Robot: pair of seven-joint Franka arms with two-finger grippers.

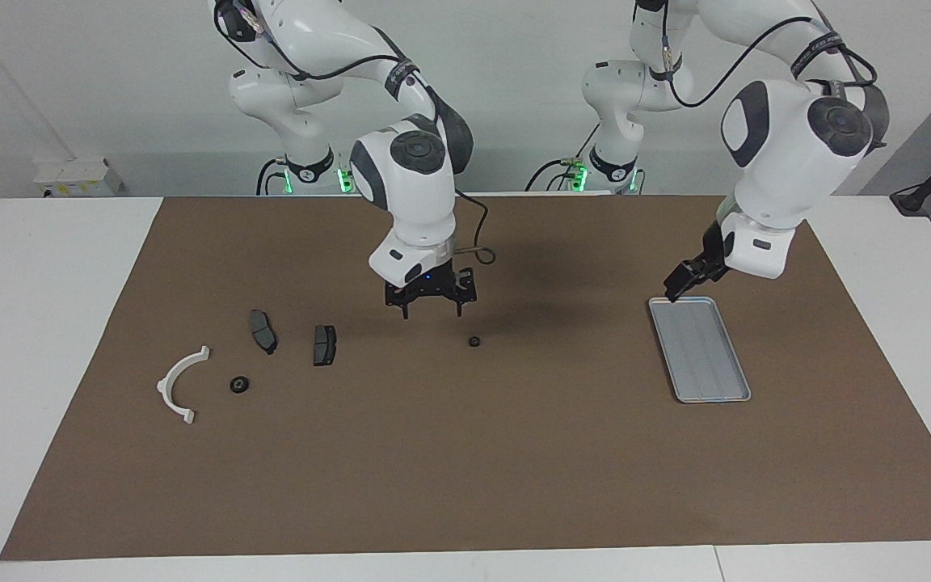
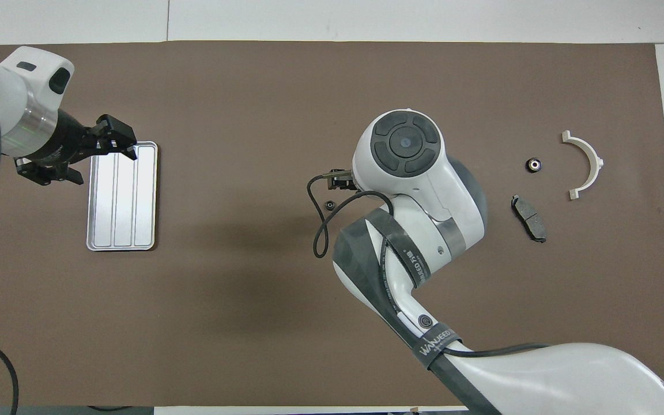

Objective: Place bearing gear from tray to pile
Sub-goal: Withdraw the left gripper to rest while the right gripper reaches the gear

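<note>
Two grippers: both up off the mat, fingers apart, holding nothing
left gripper (image 1: 685, 280): over the tray's (image 1: 708, 364) edge away from the robots
right gripper (image 1: 431, 301): mid-table, just beside the small bearing gear (image 1: 474, 341)
bearing gear: on the mat (image 1: 473, 469), between tray and pile
pile: white arc (image 1: 179, 384), two brake pads (image 1: 263, 331), another gear (image 1: 238, 385)

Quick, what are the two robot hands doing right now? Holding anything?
Left gripper: open, holding nothing, over the tray's end farther from the robots.
Right gripper: open, holding nothing, above the mat beside the small gear.
</note>
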